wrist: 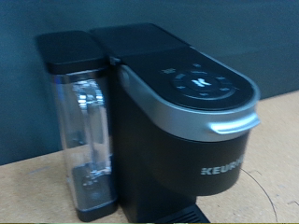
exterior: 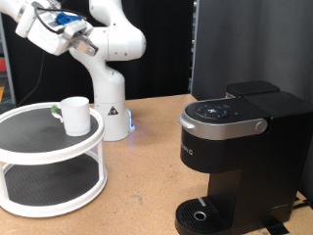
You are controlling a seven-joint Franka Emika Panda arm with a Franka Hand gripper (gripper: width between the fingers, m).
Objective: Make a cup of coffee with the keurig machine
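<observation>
Keurig machine (exterior: 238, 157) front, cup (exterior: 74, 114) apart on stand (exterior: 49, 162).

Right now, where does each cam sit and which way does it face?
Exterior view: off the arm, facing the table; shows the keurig machine at its right, the cup on a white two-tier stand at its left, the arm's base, and the tool raised top left.
Wrist view: on the hand, facing the keurig machine and its water tank; no tool visible.
Shared: only the machine.
</observation>
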